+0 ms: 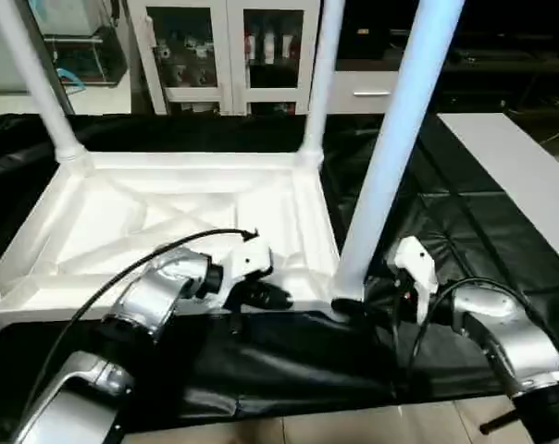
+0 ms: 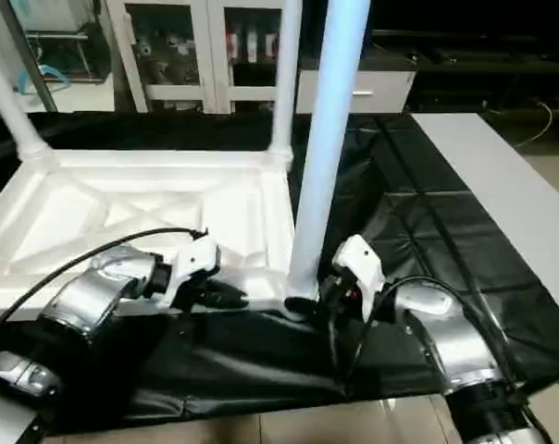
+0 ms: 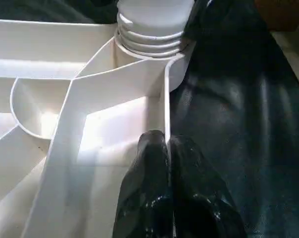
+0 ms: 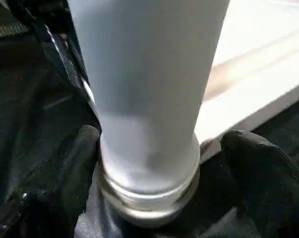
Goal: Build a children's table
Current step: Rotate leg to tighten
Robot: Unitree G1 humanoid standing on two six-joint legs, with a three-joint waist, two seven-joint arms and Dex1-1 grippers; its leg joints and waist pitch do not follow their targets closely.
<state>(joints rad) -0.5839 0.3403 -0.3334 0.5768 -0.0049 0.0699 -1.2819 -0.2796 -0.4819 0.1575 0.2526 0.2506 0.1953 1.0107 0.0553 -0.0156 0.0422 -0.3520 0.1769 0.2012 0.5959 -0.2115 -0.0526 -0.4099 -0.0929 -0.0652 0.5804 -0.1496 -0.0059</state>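
The light, stiff, slick tabletop (image 1: 168, 222) lay ribs-up on the black sheet (image 1: 428, 231), its thin rim pinched by the left gripper (image 3: 165, 148), while the right gripper (image 4: 159, 198) stood open around the near-right leg (image 1: 391, 148), best held low.

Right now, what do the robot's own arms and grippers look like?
Both forearms are rounded silver metal, the left forearm and the right forearm. A black cable loops over each. Each wrist carries a white plastic housing. The left gripper and the right gripper have glossy black fingers.
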